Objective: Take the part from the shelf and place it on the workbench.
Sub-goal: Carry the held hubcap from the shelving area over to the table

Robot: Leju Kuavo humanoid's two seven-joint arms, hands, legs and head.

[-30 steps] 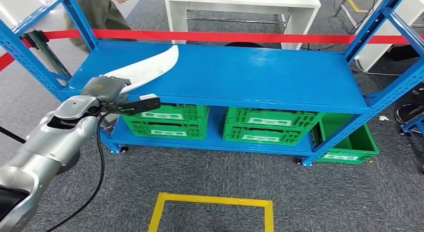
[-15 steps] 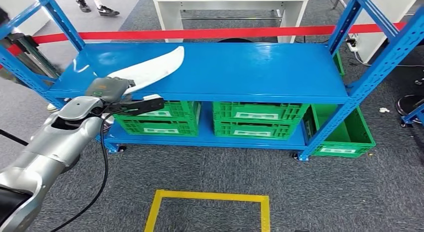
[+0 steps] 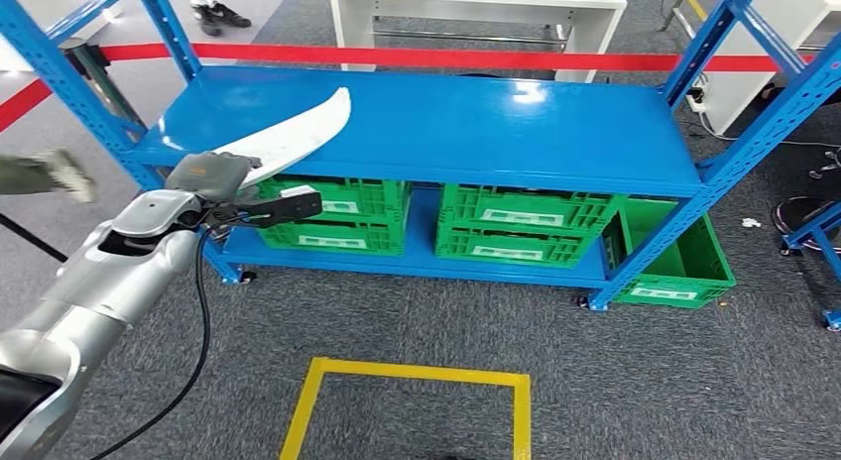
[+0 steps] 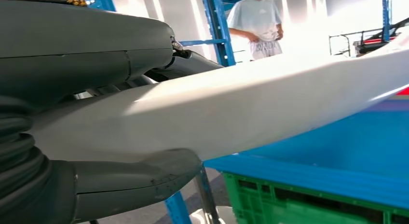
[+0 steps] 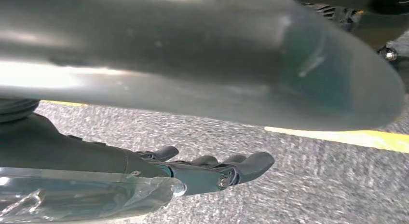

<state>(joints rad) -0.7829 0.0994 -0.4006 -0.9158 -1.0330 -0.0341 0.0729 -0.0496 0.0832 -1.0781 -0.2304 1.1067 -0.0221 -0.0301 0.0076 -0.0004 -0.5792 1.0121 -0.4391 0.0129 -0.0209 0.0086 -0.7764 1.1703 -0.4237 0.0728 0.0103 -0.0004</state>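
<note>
Part: we see the long white curved part (image 3: pixel 293 138) gripped at its near end, its far tip reaching out over the left portion of the blue shelf (image 3: pixel 476 133) top; whether the tip touches the surface we cannot tell.
Left hand: our left hand (image 3: pixel 223 187) grasps the part, the thick grey thumb (image 4: pixel 135 183) on one face and darker fingers (image 4: pixel 190 64) on the other, as the left wrist view shows; the blade runs away from the palm.
Right hand: our right hand (image 5: pixel 212 168) hangs over the grey carpet near a yellow floor line (image 5: pixel 347 136), fingers (image 5: pixel 253 163) lightly spread and holding nothing.
Below the shelf: green crates (image 3: pixel 516 227) sit on the lower deck, another green crate (image 3: pixel 684 262) stands just beside the right post.
Surroundings: red barrier tape (image 3: pixel 446 56) runs behind the shelf, a white workbench (image 3: pixel 476 14) stands beyond it.
Change: against half a second ago, the whole picture has shifted, so our camera moved; our grasp on the part looks the same, and a blurred pale shape (image 3: pixel 45 172) has appeared at the left edge.
</note>
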